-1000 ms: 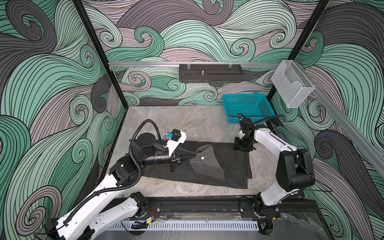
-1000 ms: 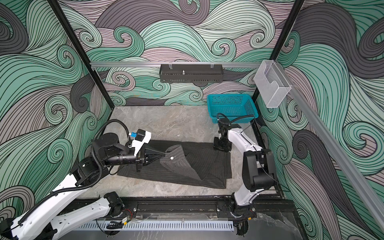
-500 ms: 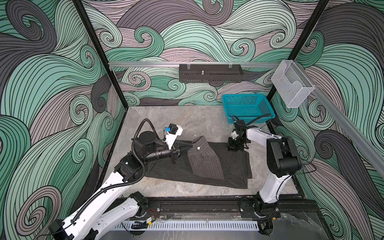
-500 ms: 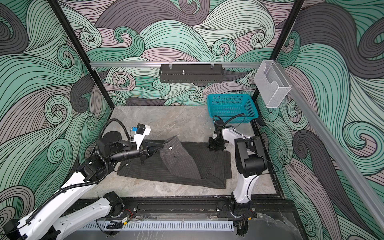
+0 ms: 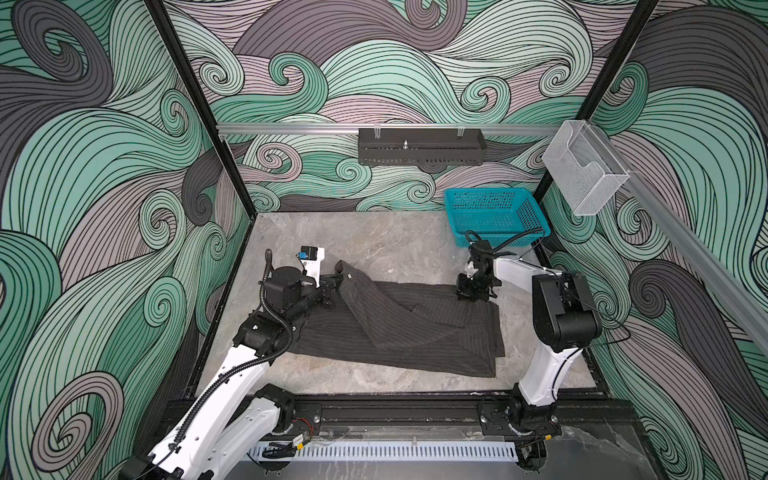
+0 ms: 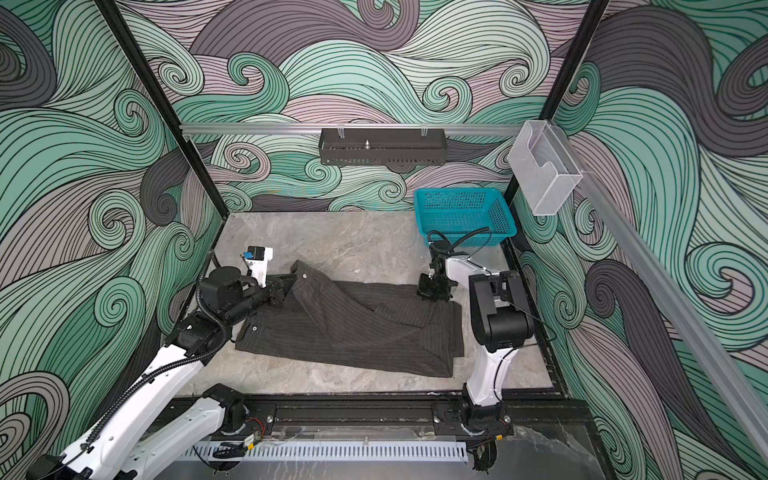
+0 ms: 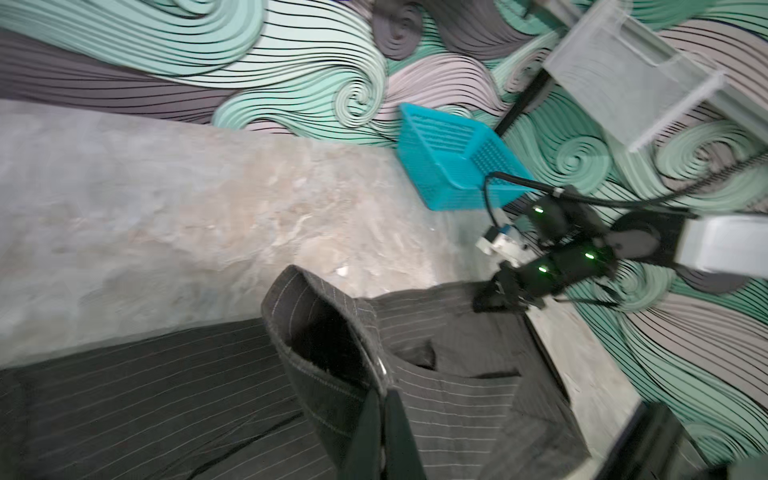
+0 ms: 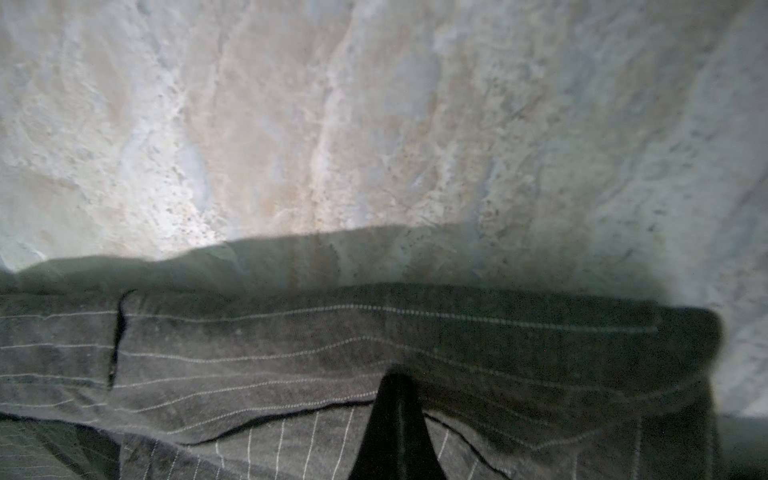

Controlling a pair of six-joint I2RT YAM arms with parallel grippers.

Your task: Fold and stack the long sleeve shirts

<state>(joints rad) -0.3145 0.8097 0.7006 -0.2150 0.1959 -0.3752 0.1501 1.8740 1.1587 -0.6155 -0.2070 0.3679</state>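
Note:
One of the long sleeve shirts (image 5: 399, 336) (image 6: 353, 336), dark with pale pinstripes, lies spread across the middle of the table. My left gripper (image 5: 335, 286) (image 6: 286, 286) (image 7: 384, 395) is shut on its sleeve cuff (image 5: 351, 277) (image 7: 324, 332), held up off the cloth at the shirt's far left, with the sleeve running diagonally over the body. My right gripper (image 5: 470, 293) (image 6: 432, 291) (image 8: 397, 380) is shut on the shirt's far right edge (image 8: 374, 332), low against the table. It also shows in the left wrist view, as the right gripper (image 7: 496, 293).
A teal mesh basket (image 5: 494, 216) (image 6: 461, 212) (image 7: 449, 158) stands at the back right corner, just behind the right arm. A black tray (image 5: 419, 147) hangs on the back wall and a clear bin (image 5: 582, 174) on the right rail. Bare marble table (image 5: 374, 241) lies behind the shirt.
My left gripper has carried the cuff leftward and toward the back, drawing the sleeve out. My right gripper has shifted slightly left and closed on the shirt's far right edge.

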